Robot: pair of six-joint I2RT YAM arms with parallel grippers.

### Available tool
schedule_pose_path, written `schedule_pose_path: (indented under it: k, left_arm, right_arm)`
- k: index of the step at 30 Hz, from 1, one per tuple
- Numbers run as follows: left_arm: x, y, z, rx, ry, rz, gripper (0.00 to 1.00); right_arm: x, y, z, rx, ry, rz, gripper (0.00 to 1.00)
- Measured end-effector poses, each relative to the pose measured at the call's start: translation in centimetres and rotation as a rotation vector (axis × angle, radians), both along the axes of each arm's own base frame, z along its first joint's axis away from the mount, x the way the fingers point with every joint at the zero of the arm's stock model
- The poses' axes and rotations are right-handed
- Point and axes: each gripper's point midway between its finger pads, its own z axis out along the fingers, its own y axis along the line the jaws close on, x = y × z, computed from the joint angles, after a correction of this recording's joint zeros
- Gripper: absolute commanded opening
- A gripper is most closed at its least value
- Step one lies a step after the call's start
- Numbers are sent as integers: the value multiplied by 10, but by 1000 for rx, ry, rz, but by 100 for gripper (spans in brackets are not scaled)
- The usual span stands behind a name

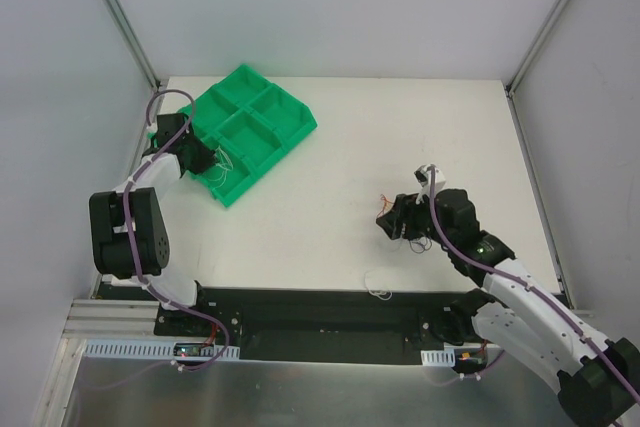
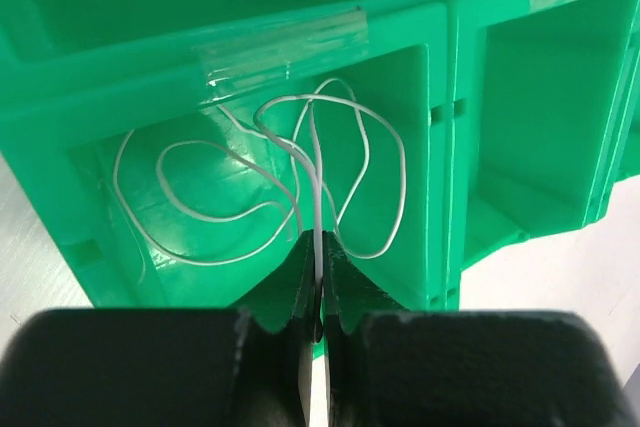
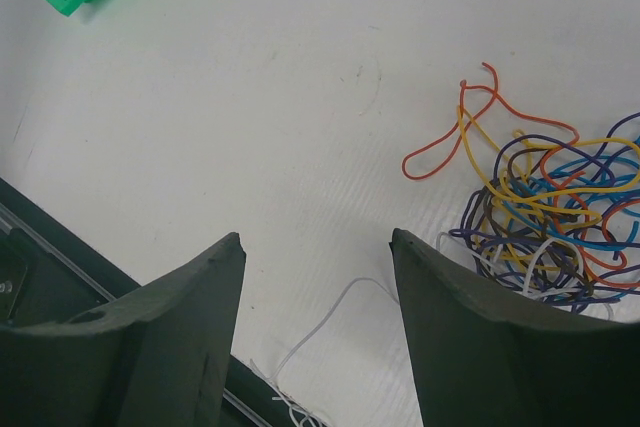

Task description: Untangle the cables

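Pinching a white cable (image 2: 316,182) between its fingertips, the left gripper (image 2: 318,247) sits at the 6 o'clock edge of its wrist view, jaws pressed together on the strand. From the pinch the cable runs up toward 12 o'clock and spreads in loose loops across the floor of one compartment of the green bin (image 2: 440,147); the loops reach out to 9 o'clock and 3 o'clock inside that same compartment. A strip of clear tape (image 2: 285,42) lies on the bin wall just above, at 12 o'clock.

From above, the bin rests at 10 o'clock on the white table (image 1: 400,127), set at an angle, and the compartment in question is the one at the bin's 7 o'clock corner.

The right gripper (image 3: 318,239) hovers over the table at about 4 o'clock from its middle, fingers spread well apart with only tabletop and a stretch of loose white cable between them. The tangle of cables (image 3: 545,212) (blue, purple, orange, yellow, red and white strands knotted together) lies on the table at 3 o'clock in the right wrist view, just beside the right-hand finger and partly hidden behind it. A loose white cable (image 3: 322,330) trails on the table toward 6 o'clock, apart from the tangle as far as can be seen.
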Motion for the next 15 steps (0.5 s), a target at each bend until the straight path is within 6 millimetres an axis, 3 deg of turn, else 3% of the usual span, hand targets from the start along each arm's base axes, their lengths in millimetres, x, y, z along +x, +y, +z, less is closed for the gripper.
schedule_pose_path:
  k: [2,3,5,7,8,15]
  left_arm:
    - [-3,1,-2,-9,20,11,2]
    - [-3,2,-1,-9,24,12,9]
    - [0,2,5,-10,18,10,30]
    - [4,1,13,-14,3,3,60]
    - [6,1,17,-15,-5,1,66]
    - [-2,-1,48,-27,-51,19,73]
  right_arm:
    - [0,1,-1,1,6,2,64]
    - [0,2,-1,2,8,4,64]
    - [0,2,-1,5,9,7,64]
    - [-1,3,-1,8,11,9,64]
    - [-1,3,-1,9,12,10,64]
    - [-1,1,-2,-1,16,4,64]
